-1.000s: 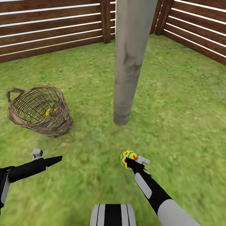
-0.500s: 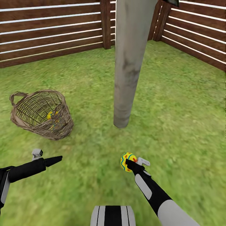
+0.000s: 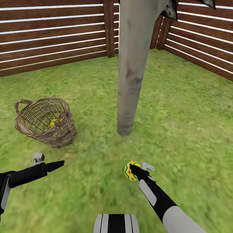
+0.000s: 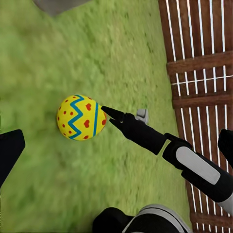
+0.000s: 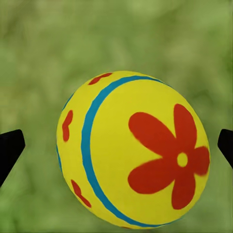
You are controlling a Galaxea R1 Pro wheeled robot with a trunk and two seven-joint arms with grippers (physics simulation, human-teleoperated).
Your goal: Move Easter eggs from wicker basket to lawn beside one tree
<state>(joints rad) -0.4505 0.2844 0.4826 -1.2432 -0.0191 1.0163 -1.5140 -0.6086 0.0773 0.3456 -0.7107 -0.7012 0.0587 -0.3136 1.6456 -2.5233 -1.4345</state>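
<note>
My right gripper (image 3: 131, 168) is open at a yellow Easter egg (image 3: 130, 170) with blue bands and red marks, resting on the lawn (image 3: 181, 123) in front of the tree (image 3: 129, 81). The same egg (image 5: 133, 150) sits between the dark fingertips (image 5: 9, 148) up close, and the left wrist view shows this egg (image 4: 80, 117) at the right arm's tip. The wicker basket (image 3: 45, 124) lies tilted on the grass at the left, with another egg (image 3: 55, 123) showing through its weave. My left gripper (image 3: 61, 162) hovers open and empty in front of the basket, fingers (image 4: 9, 155) wide apart.
A brown slatted fence (image 3: 51, 35) closes the garden behind and to the right, meeting at a corner behind the trunk. Dark foliage (image 3: 171, 11) hangs at the top right. Grass lies open between trunk, basket and fence.
The whole picture has shifted: basket and trunk base sit a little lower and more fence shows, so the camera moved. Both arms hold their place and the egg stays on the grass, not gripped.
</note>
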